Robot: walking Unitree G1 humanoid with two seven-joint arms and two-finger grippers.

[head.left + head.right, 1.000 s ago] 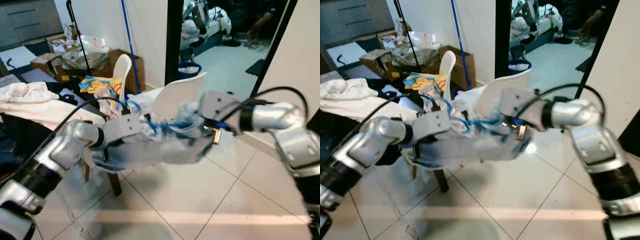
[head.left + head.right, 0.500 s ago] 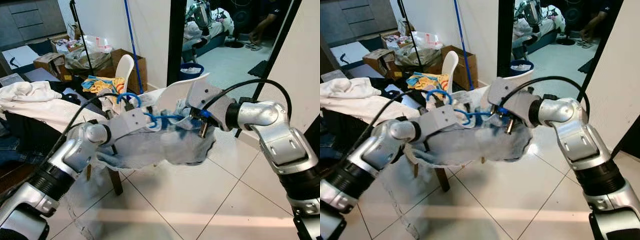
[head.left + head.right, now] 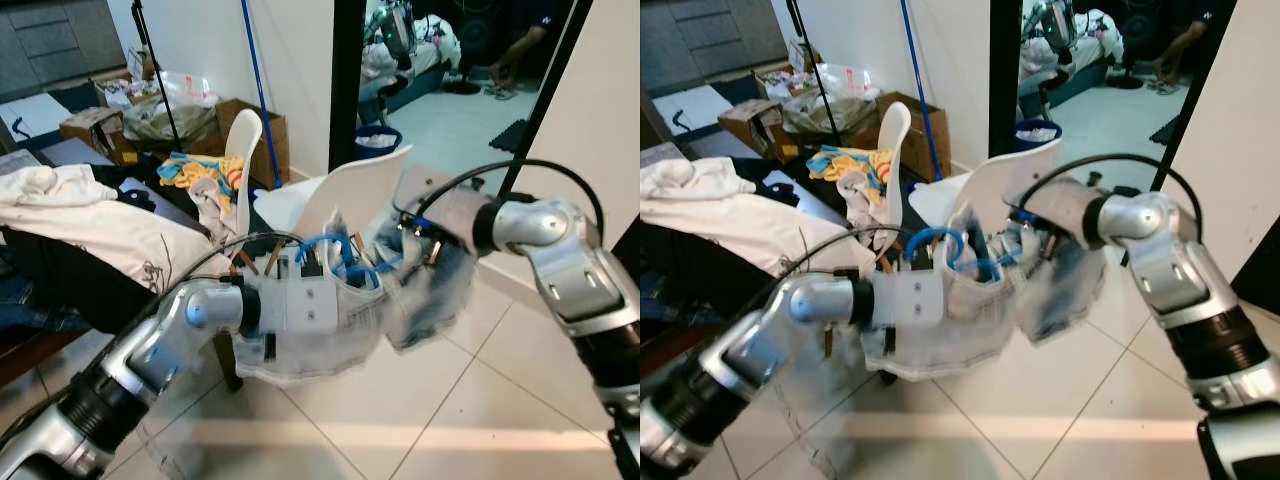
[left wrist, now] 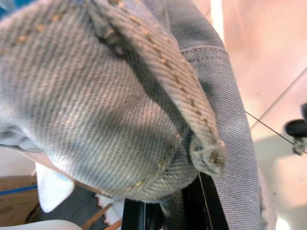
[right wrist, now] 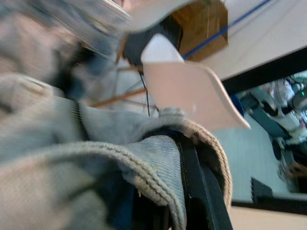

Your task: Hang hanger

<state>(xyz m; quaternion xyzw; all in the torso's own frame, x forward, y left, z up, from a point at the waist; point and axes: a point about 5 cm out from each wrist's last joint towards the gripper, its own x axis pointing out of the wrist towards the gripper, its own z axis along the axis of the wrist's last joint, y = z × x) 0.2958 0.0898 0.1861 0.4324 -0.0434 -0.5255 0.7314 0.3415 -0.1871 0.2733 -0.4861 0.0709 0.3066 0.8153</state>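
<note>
The left gripper (image 3: 318, 285) now sits lower and nearer the camera, its silver forearm swung inward. The pale blue denim garment (image 3: 330, 330) bunches beneath it, and the blue plastic hanger (image 3: 335, 255) stands more upright between both grippers.

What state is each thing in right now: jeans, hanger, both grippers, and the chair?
jeans: held up off the floor between both grippers, bunched.
blue hanger: tangled in the jeans, not hung.
left gripper: fingers covered by denim.
right gripper: fingers under a denim hem.
white chair: upright behind the jeans.

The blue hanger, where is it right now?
The blue hanger sits tangled in the pale denim garment held up between both grippers, just in front of the white chair.
</note>
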